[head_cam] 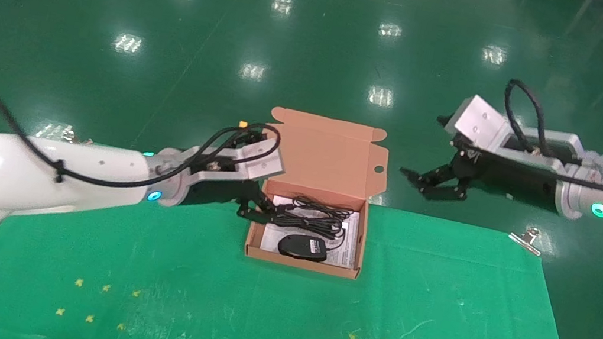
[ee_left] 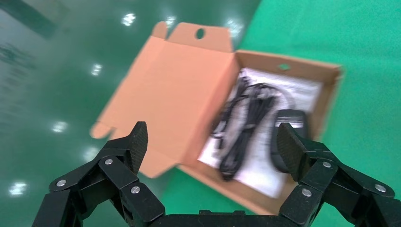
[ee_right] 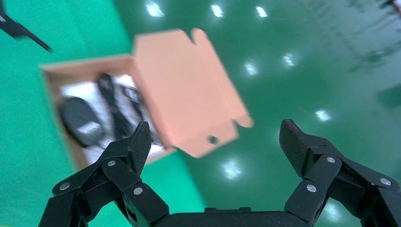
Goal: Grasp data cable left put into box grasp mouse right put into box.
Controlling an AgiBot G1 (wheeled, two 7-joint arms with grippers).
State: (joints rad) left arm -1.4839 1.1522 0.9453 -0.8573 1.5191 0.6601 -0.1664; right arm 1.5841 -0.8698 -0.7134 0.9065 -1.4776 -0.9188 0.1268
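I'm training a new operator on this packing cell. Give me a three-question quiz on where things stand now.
1. True or false: the mouse lies inside the box.
2. Where is the data cable? A) on the green cloth B) in the box C) in the left claw
3. Fill in: the right claw hangs over the ____, beyond the cloth.

Key: 1 true. 2 B. 3 floor. Both claws are open and empty; the left one is high above the box's left side.
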